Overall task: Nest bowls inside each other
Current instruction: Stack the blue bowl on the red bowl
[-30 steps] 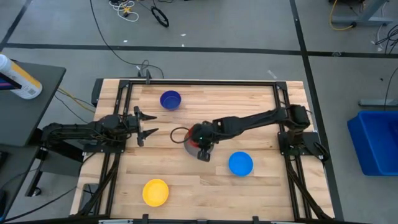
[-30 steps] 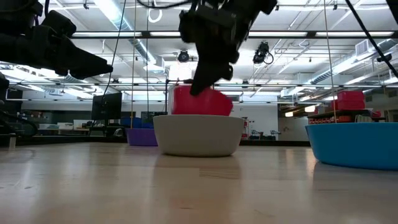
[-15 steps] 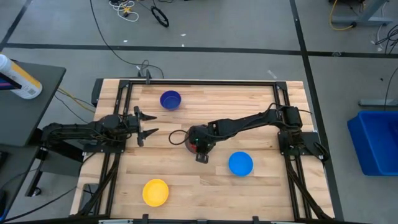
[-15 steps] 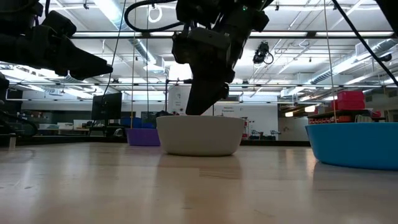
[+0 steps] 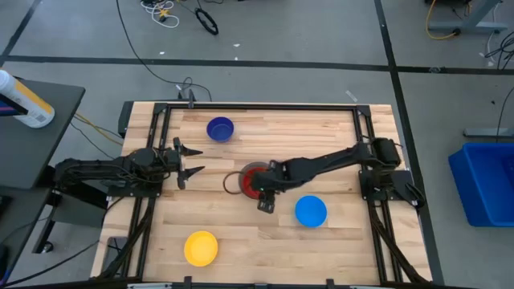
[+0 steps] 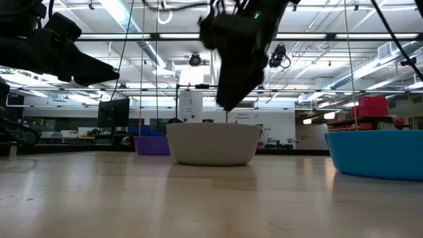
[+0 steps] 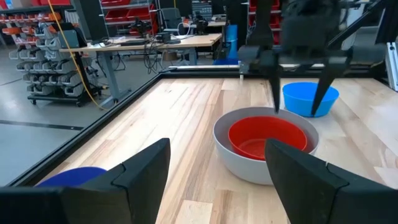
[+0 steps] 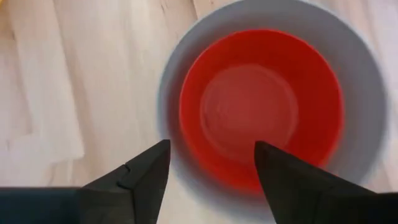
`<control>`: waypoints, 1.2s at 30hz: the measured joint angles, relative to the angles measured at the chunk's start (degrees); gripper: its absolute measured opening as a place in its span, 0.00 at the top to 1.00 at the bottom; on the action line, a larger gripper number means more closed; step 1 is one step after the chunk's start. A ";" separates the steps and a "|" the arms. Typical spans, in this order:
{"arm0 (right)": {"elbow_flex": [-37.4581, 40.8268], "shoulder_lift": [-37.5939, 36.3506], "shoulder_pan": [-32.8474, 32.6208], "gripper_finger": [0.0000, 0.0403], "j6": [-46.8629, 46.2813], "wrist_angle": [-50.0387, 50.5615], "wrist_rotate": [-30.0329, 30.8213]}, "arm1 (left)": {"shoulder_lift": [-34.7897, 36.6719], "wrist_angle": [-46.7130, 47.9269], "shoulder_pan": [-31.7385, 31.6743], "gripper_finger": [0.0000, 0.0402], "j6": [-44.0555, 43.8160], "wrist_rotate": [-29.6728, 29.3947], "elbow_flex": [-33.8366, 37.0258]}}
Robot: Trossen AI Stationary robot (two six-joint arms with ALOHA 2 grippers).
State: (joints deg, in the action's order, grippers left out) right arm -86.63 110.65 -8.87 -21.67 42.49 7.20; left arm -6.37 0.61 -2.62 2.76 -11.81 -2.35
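A red bowl (image 8: 261,109) sits nested inside the grey bowl (image 5: 235,181) at the table's middle; in the low view only the grey bowl (image 6: 211,143) shows. My right gripper (image 8: 211,152) hovers open just above the grey bowl's rim, pointing steeply down, and touches nothing. From the left wrist view, my right gripper (image 7: 297,111) has its two fingers spread over the bowls' far side. A dark blue bowl (image 5: 220,128), a light blue bowl (image 5: 311,211) and a yellow bowl (image 5: 201,248) stand apart on the table. My left gripper (image 5: 193,161) waits open at the left edge.
The wooden table (image 5: 265,233) has a black frame along its edges. Open wood lies between the nested pair and the other three bowls. Near the right side of the low view stands the light blue bowl (image 6: 380,153). A blue bin (image 5: 486,181) stands on the floor to the right.
My right gripper has let go of the red bowl, which it held tilted above the grey bowl's rim. The red bowl has dropped into the grey bowl and sits below its rim. The gripper has stayed at about the same height, still over the bowls.
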 joint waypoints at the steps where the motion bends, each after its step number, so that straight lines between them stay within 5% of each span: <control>1: 0.00 -1.07 -0.70 0.39 -1.19 1.13 1.03 | 0.00 -0.01 -0.02 0.33 0.00 0.00 0.00; 7: -0.13 -4.61 -4.84 0.40 -10.03 12.96 7.67 | -0.02 -0.02 -0.01 0.33 -0.28 0.71 0.00; 22: 15.06 -7.70 -9.13 0.43 -26.93 22.89 8.05 | -0.02 -0.06 -0.02 0.33 -0.51 0.72 0.00; 36: 30.27 -20.52 -9.70 0.41 -34.45 18.06 6.16 | -0.01 -2.55 -0.02 0.33 -0.41 0.79 1.27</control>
State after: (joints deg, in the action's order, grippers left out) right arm -56.36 90.13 -18.57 -56.12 60.55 13.36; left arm -6.39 -1.94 -2.63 2.36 -11.02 -1.08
